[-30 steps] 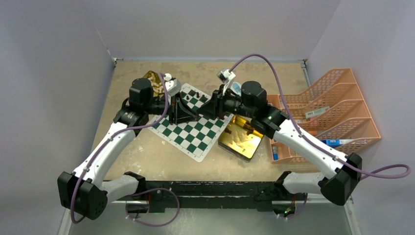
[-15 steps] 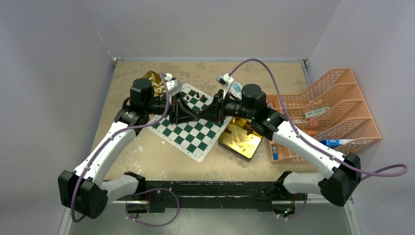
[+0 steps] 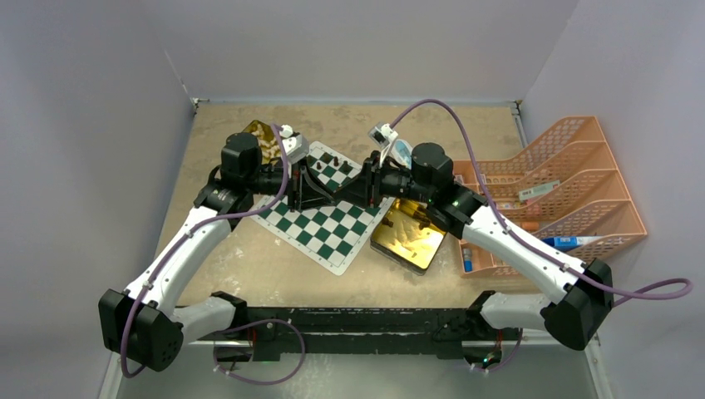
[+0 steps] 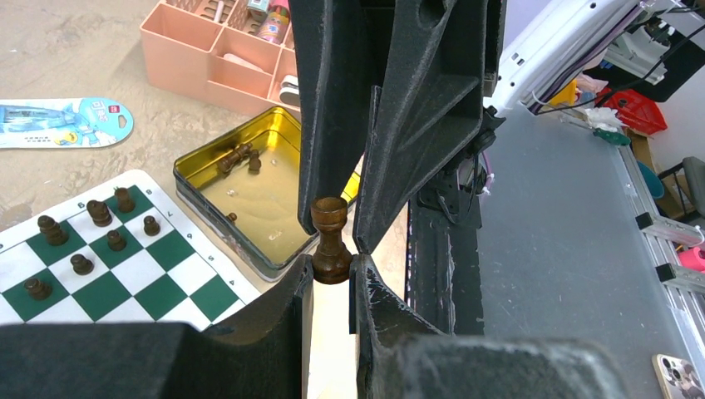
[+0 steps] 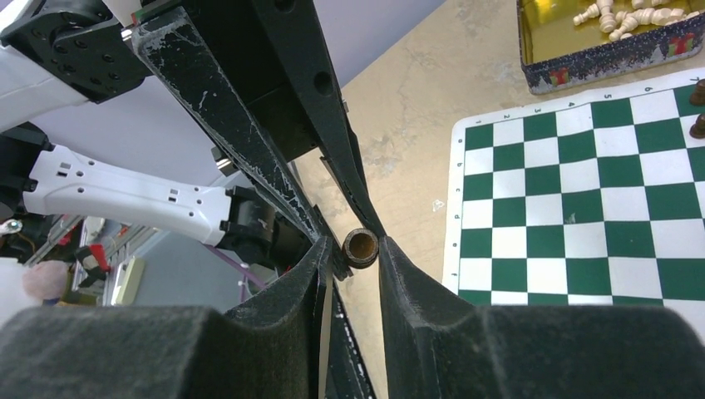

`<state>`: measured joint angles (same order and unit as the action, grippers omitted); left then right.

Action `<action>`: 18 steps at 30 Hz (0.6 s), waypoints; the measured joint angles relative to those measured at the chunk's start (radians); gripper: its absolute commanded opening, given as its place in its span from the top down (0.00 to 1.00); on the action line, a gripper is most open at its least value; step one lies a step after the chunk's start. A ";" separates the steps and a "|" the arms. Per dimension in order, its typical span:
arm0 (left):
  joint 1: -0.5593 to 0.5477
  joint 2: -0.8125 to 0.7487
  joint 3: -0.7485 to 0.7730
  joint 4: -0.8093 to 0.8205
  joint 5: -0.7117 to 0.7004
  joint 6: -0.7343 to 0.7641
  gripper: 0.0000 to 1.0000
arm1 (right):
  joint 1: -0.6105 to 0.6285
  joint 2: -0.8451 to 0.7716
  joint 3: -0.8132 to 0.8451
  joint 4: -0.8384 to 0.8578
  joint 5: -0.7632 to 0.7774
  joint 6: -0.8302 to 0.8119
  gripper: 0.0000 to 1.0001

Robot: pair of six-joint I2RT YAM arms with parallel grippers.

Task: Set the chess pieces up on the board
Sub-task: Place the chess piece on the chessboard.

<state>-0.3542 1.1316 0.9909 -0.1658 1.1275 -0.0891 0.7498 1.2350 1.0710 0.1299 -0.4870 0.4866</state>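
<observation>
A dark brown chess piece (image 4: 330, 237) hangs in the air between both grippers, above the middle of the board (image 3: 328, 220). My left gripper (image 4: 331, 268) is shut on its round base. My right gripper (image 5: 356, 248) comes from the opposite side, its two fingers closed in around the piece's head (image 5: 361, 247). In the top view the left gripper (image 3: 329, 197) and the right gripper (image 3: 341, 196) meet tip to tip. Several dark pieces (image 4: 100, 212) stand on the board's far corner squares (image 3: 332, 162).
A gold tin (image 3: 407, 237) with a few dark pieces lies right of the board. Another tin (image 3: 259, 137) with cream pieces (image 5: 619, 17) sits at the far left. Orange trays (image 3: 565, 183) line the right side. A blue packet (image 4: 58, 120) lies behind the board.
My right gripper has stayed at my left gripper's tips and its jaws have narrowed around the piece's head. The left arm has stayed still, holding the piece.
</observation>
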 measured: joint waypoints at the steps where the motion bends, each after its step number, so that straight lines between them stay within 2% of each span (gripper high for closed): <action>1: 0.000 0.000 0.000 0.000 0.000 0.000 1.00 | 0.000 0.000 0.000 0.002 0.001 0.001 0.71; 6: 0.000 0.000 0.000 0.000 0.003 0.000 1.00 | 0.000 0.000 -0.005 0.014 0.002 0.010 0.73; 14: 0.000 0.000 0.000 0.000 0.003 0.004 1.00 | 0.000 0.000 -0.017 0.023 0.010 0.016 0.93; 15: 0.000 0.000 0.000 0.000 0.002 0.004 0.97 | 0.000 0.000 -0.018 0.027 0.014 0.018 0.94; 18: 0.000 0.000 0.000 -0.001 -0.008 0.003 0.70 | 0.001 -0.006 -0.031 0.044 0.033 0.018 0.96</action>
<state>-0.3542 1.1316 0.9909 -0.1665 1.1191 -0.0860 0.7509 1.2285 1.0401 0.1738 -0.4541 0.5041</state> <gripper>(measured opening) 0.159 0.158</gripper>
